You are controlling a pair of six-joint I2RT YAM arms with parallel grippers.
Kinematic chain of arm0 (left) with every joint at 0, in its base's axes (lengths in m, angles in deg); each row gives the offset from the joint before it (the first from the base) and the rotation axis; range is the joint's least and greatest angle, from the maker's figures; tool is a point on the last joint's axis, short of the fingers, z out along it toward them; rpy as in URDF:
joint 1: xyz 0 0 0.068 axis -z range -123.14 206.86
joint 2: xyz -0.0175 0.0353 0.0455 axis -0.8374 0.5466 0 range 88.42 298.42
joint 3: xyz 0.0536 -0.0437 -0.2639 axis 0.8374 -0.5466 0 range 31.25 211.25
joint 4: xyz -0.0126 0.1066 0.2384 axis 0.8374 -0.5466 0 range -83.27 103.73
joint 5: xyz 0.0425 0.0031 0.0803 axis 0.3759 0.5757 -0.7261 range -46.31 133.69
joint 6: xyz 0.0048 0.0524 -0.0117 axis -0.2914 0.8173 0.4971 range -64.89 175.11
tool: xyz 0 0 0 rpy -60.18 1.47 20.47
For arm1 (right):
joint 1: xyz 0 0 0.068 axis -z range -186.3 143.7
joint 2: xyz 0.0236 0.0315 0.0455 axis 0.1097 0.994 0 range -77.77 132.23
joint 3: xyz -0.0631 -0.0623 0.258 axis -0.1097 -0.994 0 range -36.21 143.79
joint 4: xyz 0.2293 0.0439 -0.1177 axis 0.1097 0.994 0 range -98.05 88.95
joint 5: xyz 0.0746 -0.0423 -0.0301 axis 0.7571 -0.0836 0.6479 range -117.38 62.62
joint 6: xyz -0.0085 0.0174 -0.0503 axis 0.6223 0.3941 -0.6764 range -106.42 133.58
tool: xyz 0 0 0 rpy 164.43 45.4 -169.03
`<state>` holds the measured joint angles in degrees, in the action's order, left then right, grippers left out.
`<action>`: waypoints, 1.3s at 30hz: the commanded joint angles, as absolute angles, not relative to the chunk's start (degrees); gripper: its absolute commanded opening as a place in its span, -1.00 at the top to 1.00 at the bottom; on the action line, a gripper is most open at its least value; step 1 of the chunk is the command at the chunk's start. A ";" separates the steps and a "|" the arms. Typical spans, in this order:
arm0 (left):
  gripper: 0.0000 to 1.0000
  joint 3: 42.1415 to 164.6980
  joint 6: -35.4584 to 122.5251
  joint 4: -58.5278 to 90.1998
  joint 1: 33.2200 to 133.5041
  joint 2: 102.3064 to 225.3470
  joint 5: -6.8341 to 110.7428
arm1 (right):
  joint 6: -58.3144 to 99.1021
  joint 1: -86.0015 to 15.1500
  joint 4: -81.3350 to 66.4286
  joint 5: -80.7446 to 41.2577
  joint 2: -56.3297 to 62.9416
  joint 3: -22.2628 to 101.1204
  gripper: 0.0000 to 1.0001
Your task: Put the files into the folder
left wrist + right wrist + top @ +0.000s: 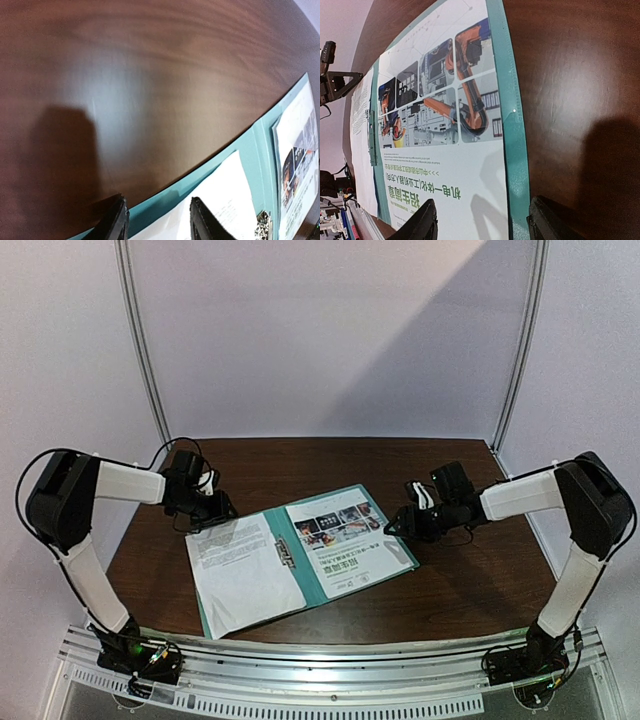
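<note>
Folder (305, 578) lies open on the worktop (470, 570), plain sheet (240, 570) and photo sheet (345, 540) inside; left gripper (158, 200) and right gripper (483, 200) hover, fingers apart, empty.

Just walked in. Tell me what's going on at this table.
Two robot arms are hovering by some papers. A teal folder lies open on the table, with a plain text sheet on its left half and a colour photo sheet on its right half. The left claw is open at the folder's far left edge, and the right claw is open at its right edge. Neither holds anything.
</note>
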<state>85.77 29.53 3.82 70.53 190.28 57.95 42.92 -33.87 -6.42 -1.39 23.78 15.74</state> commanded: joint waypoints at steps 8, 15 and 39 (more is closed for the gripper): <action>0.14 70.74 24.86 -3.33 75.90 180.68 57.04 | 46.44 -37.23 -1.37 -3.13 15.54 5.12 -0.24; -0.01 69.16 23.56 -9.76 76.84 169.88 52.10 | 45.54 -37.31 0.66 -5.11 12.70 5.00 -0.24; -0.69 69.34 7.15 -37.24 87.56 146.81 49.98 | 42.77 -37.25 4.21 -7.51 13.37 10.24 -0.30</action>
